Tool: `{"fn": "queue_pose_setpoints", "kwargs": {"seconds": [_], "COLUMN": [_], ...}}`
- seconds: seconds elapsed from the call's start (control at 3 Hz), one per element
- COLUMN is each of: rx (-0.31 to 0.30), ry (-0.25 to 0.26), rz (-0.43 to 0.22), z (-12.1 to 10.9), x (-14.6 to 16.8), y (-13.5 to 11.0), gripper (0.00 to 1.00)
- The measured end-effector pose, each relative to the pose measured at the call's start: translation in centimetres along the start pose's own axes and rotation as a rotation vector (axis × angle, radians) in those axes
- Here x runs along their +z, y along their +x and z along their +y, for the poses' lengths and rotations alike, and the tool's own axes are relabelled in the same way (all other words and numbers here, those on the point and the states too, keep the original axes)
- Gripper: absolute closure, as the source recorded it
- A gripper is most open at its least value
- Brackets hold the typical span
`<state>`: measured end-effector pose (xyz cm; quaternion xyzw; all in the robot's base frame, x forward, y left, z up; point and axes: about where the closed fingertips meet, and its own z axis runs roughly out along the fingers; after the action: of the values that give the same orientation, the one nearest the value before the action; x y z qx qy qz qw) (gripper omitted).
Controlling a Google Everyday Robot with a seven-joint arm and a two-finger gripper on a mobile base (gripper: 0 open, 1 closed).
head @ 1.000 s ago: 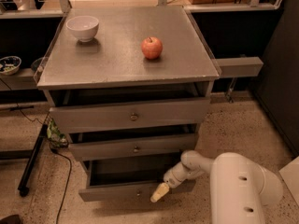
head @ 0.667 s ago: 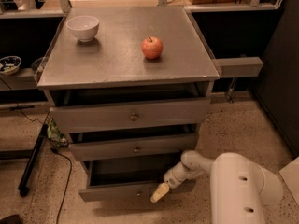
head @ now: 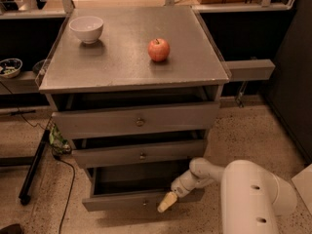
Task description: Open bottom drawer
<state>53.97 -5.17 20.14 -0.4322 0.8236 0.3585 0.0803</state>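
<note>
Up on the desk [head: 112,72], a white bowl [head: 86,29] is parked back left and a red apple [head: 159,49] is sat mid-right, well apart. A small dish [head: 9,67] is spotted off on the left shelf [head: 22,84].

Gripper [head: 166,204] sits against the bottom drawer [head: 117,202] front. I can make out the knob beside it. Drawer interior is lost in shadow. White arm [head: 253,199] runs off the bottom edge. Small dish [head: 9,67] is clipped at the left edge, contents unreadable.
</note>
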Motion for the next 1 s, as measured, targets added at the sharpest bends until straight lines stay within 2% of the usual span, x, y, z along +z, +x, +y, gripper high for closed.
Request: {"fn": "queue_pose_setpoints", "kwargs": {"seconds": [1.0], "rx": [-0.002], "ry": [-0.015], "rz": [-0.002], "z": [0.31], "x": [0.04], "y": [0.0], "gripper": [0.0]}}
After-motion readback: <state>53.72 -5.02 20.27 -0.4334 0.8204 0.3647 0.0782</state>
